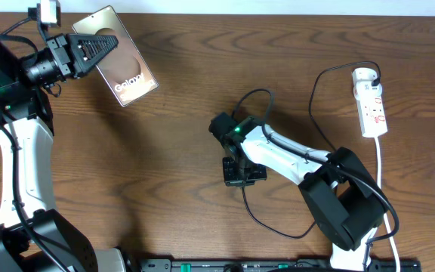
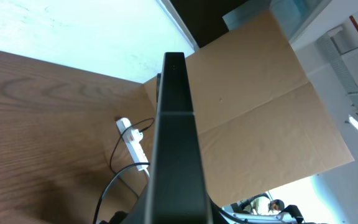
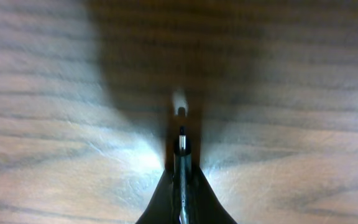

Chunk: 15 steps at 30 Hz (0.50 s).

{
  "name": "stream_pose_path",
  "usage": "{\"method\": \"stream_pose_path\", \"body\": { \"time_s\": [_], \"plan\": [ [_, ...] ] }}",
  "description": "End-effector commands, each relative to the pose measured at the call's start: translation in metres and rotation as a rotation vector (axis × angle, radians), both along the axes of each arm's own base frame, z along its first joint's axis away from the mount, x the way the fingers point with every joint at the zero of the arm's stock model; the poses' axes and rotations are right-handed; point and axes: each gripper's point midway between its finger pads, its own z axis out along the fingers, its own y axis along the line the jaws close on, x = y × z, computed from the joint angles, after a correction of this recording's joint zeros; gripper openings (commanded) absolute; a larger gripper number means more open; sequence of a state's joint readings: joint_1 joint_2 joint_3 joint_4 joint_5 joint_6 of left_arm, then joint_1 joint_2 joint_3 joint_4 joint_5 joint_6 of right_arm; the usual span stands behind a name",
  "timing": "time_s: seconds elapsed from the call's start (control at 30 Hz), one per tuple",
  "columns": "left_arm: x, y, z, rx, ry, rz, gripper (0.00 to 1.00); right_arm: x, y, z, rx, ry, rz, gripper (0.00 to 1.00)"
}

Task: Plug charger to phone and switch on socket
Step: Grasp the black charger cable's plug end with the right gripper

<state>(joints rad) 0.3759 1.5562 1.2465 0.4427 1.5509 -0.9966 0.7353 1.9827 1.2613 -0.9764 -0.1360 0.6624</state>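
The phone (image 1: 131, 75) is a brown-black slab with white lettering at the table's far left. My left gripper (image 1: 97, 49) is shut on one end of it, and the left wrist view shows it edge-on as a dark upright bar (image 2: 176, 137). The white socket (image 1: 371, 102) lies at the far right, with the charger's white plug (image 1: 364, 75) in its far end; it also shows in the left wrist view (image 2: 133, 144). The thin black charger cable (image 1: 313, 98) runs from the plug toward the table's middle. My right gripper (image 1: 240, 165) points down there, shut on the connector tip (image 3: 181, 140) just above the wood.
A brown cardboard box (image 2: 260, 106) stands beyond the table's far edge in the left wrist view. The right arm's white links (image 1: 285, 155) and black base (image 1: 346, 204) take up the near right. More black cable loops on the wood near the front (image 1: 274, 227).
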Motion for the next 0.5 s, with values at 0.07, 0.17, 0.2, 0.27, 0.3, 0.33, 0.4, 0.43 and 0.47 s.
{"method": "stream_pose_path", "body": {
  "time_s": [0.07, 0.17, 0.2, 0.27, 0.3, 0.33, 0.4, 0.43, 0.47],
  "plan": [
    [-0.005, -0.002, 0.009, 0.017, -0.038, -0.020, 0.08, -0.015, -0.008, -0.024, -0.051, 0.092, -0.011, 0.01],
    [-0.005, -0.002, 0.009, 0.017, -0.038, -0.020, 0.08, -0.016, -0.008, -0.024, -0.050, 0.096, -0.013, 0.01],
    [-0.005, -0.002, 0.009, 0.017, -0.039, -0.020, 0.08, -0.015, -0.008, -0.025, -0.050, 0.095, -0.013, 0.01],
    [-0.005, -0.002, 0.009, 0.017, -0.038, -0.020, 0.08, -0.014, -0.007, -0.025, -0.045, 0.090, -0.014, 0.01],
    [-0.005, -0.002, 0.009, 0.017, -0.039, -0.020, 0.07, -0.014, -0.007, -0.025, -0.043, 0.091, -0.015, 0.01],
    [-0.005, -0.002, 0.009, 0.017, -0.039, -0.020, 0.08, -0.013, -0.006, -0.023, -0.039, 0.091, -0.016, 0.01],
    [-0.005, -0.002, 0.009, 0.017, -0.038, -0.020, 0.07, -0.006, -0.001, -0.019, -0.011, 0.082, 0.008, 0.01],
    [-0.005, -0.002, 0.009, 0.017, -0.039, -0.020, 0.07, 0.003, 0.003, -0.012, 0.010, 0.065, 0.025, 0.01],
    [-0.005, -0.002, 0.009, 0.017, -0.038, -0.020, 0.07, 0.015, 0.008, -0.002, 0.036, 0.041, 0.038, 0.01]
  ]
}}
